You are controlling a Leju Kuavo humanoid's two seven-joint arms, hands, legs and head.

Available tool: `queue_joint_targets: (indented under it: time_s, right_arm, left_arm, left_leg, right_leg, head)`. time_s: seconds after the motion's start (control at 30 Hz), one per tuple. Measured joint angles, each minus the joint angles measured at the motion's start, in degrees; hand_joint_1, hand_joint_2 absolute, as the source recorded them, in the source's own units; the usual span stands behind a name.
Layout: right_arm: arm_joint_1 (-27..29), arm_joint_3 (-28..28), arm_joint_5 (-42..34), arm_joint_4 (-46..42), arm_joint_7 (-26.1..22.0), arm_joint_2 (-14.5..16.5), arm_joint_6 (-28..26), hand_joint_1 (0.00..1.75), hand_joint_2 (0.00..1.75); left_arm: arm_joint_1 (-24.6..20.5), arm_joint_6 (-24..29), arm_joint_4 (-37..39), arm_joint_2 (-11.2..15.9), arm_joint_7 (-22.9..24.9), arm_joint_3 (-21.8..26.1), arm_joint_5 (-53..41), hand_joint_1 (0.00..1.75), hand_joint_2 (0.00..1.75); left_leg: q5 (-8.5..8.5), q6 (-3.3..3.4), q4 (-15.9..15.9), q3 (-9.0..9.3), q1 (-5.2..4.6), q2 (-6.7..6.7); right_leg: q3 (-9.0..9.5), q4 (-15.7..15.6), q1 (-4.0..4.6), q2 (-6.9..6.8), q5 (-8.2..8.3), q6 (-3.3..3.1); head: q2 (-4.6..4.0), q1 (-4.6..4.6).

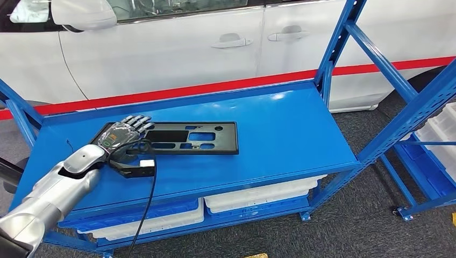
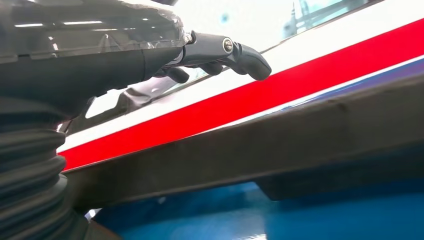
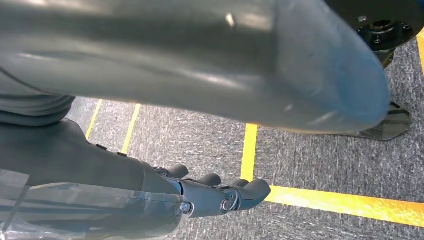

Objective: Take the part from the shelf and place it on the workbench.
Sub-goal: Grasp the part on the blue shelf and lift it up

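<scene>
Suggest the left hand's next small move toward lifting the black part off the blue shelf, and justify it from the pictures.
Probably curl the left hand around the black part's near end: its fingers lie spread over that end, and the part rests flat on the blue shelf.

No text, label, brand, number or sign can be read on anything here, whether on the white car body (image 1: 177, 51) or the blue metal shelf (image 1: 279, 123).

White car (image 1: 177, 48) with red stripe behind; white bins (image 1: 258, 198) below; yellow floor lines (image 3: 248, 150)
</scene>
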Motion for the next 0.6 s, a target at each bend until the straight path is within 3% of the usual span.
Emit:
queue_joint_targets:
  time_s: [0.3,0.33,0.43,0.47,0.6]
  right_arm:
    - [0.05,0.00,-0.39,0.00,0.02,0.00,-0.03,0.00,0.00]
    - [0.06,0.00,-0.40,0.00,0.02,0.00,-0.02,0.00,0.00]
    - [0.07,0.00,-0.45,0.00,0.02,0.00,-0.01,0.00,0.00]
    - [0.08,0.00,-0.47,0.00,0.02,0.00,-0.01,0.00,0.00]
    - [0.11,0.00,-0.51,0.00,0.01,0.00,-0.03,0.00,0.00]
  left_arm:
    - [-1.87,-3.16,4.32,-0.41,0.53,0.00,1.24,0.00,1.75]
    - [-2.03,-3.50,4.78,-0.49,0.63,0.00,1.23,0.17,1.75]
    - [-2.55,-4.30,6.17,-0.74,0.82,0.00,1.21,1.46,1.75]
    - [-2.67,-4.47,6.54,-0.79,0.83,0.00,1.17,1.72,1.75]
    - [-2.74,-4.93,7.60,-0.94,0.78,0.00,0.79,1.75,1.75]
  left_leg:
    - [0.00,0.00,0.00,0.13,0.00,0.00]
    - [0.00,0.00,0.00,0.15,0.00,0.00]
    - [-0.01,0.01,-0.01,0.23,0.00,0.00]
    - [-0.01,0.01,-0.01,0.26,0.00,0.00]
    - [-0.01,0.01,-0.01,0.30,0.00,0.00]
  right_leg:
    - [0.15,0.00,-0.01,-0.01,0.00,0.00]
    - [0.17,0.00,-0.01,-0.01,0.00,0.00]
    - [0.25,0.00,-0.02,-0.01,0.00,0.00]
    - [0.28,0.00,-0.02,-0.01,0.00,0.00]
    - [0.32,0.00,-0.01,-0.02,0.00,0.00]
  head:
    - [0.00,0.00]
    - [0.00,0.00]
    - [0.00,0.00]
    - [0.00,0.00]
    - [0.00,0.00]
